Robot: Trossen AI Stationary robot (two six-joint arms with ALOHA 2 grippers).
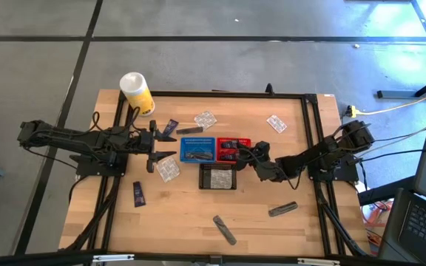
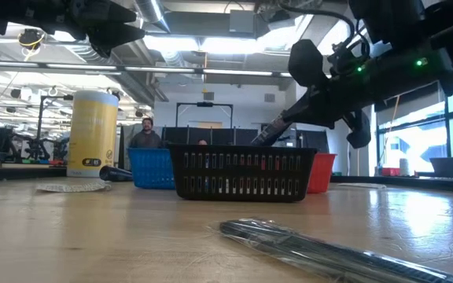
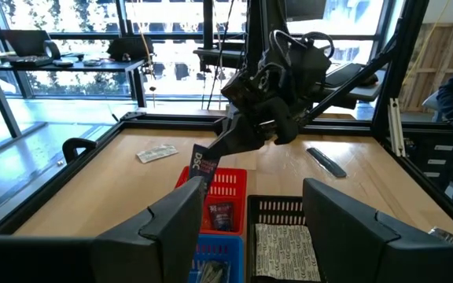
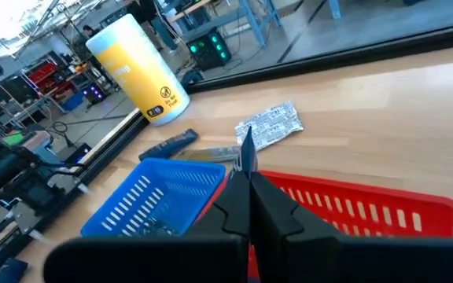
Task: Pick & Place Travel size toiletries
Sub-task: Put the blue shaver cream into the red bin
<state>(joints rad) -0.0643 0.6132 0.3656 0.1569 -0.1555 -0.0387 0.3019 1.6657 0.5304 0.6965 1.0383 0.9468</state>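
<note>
My right gripper (image 1: 241,153) hangs over the red basket (image 1: 233,142), shut on a dark navy sachet (image 3: 204,167). My left gripper (image 1: 159,152) is open, hovering left of the blue basket (image 1: 197,150) and touching nothing. Flat on the table lie clear crinkly packets (image 1: 205,119) (image 1: 276,123) (image 1: 168,169), navy sachets (image 1: 170,127) (image 1: 138,193) and dark flat items in clear wrappers. The black basket (image 1: 218,177) holds a clear packet, and the red one holds another sachet (image 3: 220,214). My right gripper pinches the navy sachet by its upper end (image 3: 213,156) between the two fingers, which slant down from the table's right side. The sachet hangs below the fingertips, lifted clear, over the red basket (image 4: 344,206). It shows edge-on (image 4: 247,149) in the right wrist view.
A white-and-yellow canister (image 1: 137,92) stands at the far left corner of the table. The three baskets sit together at the table's middle. A black frame runs along the table's edges. A person sits in the room beyond the far edge (image 2: 145,134).
</note>
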